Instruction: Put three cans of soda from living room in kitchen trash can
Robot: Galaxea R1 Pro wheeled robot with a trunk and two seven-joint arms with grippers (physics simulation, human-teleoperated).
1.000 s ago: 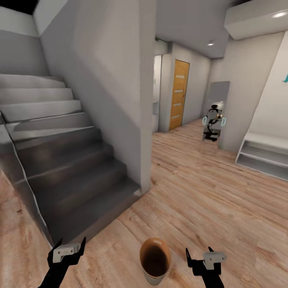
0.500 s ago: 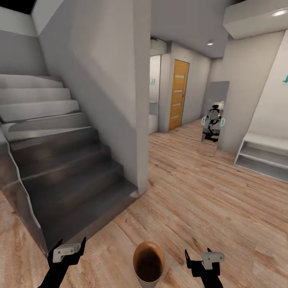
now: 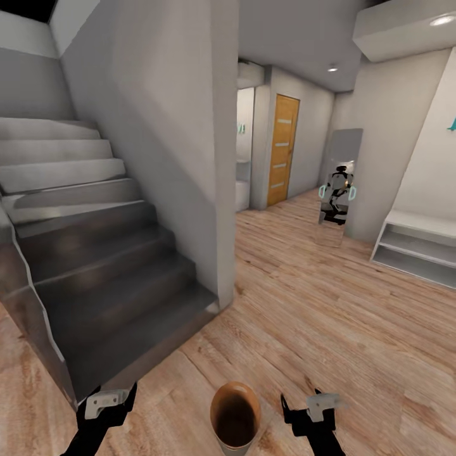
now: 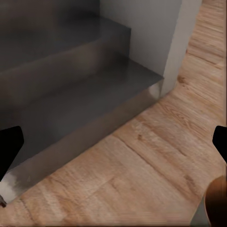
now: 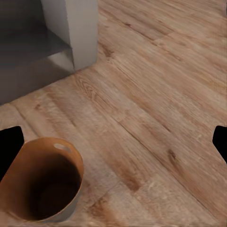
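A glossy copper-brown tash can [image 3: 235, 415] with a dark inside stands upright on the wood floor at the bottom of the head view, between my two arms. My left gripper [image 3: 107, 398] hangs open to its left, near the foot of the stairs. To the can's right, my right gripper [image 3: 304, 405] is also open. In the right wrist view the tash can [image 5: 42, 182] lies beside the empty, wide-open gripper [image 5: 113, 142]. The left wrist view shows its open gripper [image 4: 113, 144] over floor and the bottom stair, with the tash can's edge [image 4: 218, 203] at the corner. The cans of soda are out of view.
A grey staircase [image 3: 95, 253] rises at the left, ending at a grey wall corner [image 3: 221, 190]. Wood floor [image 3: 329, 304] runs ahead to an orange door [image 3: 284, 149]. A tall mirror [image 3: 339, 183] reflects the robot. A white low shelf [image 3: 418, 247] stands at the right.
The view swung a little at first, then held still. My right gripper has shifted left toward the tash can, and my left gripper has dropped slightly.
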